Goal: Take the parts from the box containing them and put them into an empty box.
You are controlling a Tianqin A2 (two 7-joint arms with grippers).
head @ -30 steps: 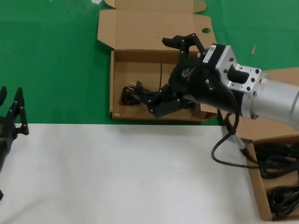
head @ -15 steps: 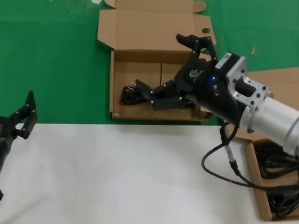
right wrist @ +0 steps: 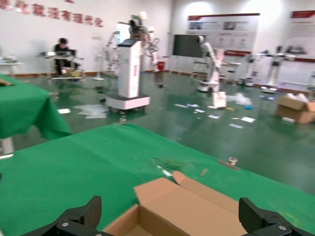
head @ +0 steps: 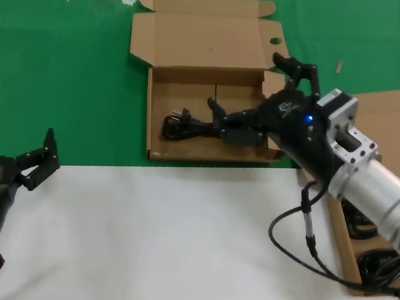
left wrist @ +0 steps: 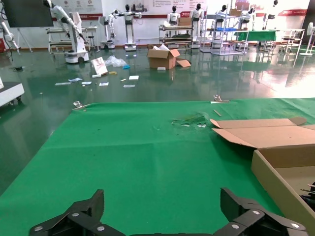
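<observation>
Since 1.0 s ago: right hand (head: 253, 91) has swung right, clear of the cord; it now hovers over the right rim of the empty box (head: 207, 149), fingers spread wide, gripping nothing. One part (head: 191, 128) lies on that box floor, coiled lengthwise, plug end toward the left wall. Left hand (head: 10, 155) sits low at the white surface (head: 162, 239) edge, near-left, and has spread wide open since; idle, empty. Step, as judged: release done, 1 cord delivered; next = right arm back to the box containing them (head: 344, 244) at far right, where more black cords show beneath the arm. That calls for a pinch across a bundle mid-length so the coil doesn't unravel or snag a neighbour. Materials: both boxes brown corrugated card, shallow, hinged lids open; round hole in the receiving box's lid tab. Cords matte black, limp, rubbery-looking. Cloth under the boxes green, flat; robot's own thin black cable loops below the right wrist.
</observation>
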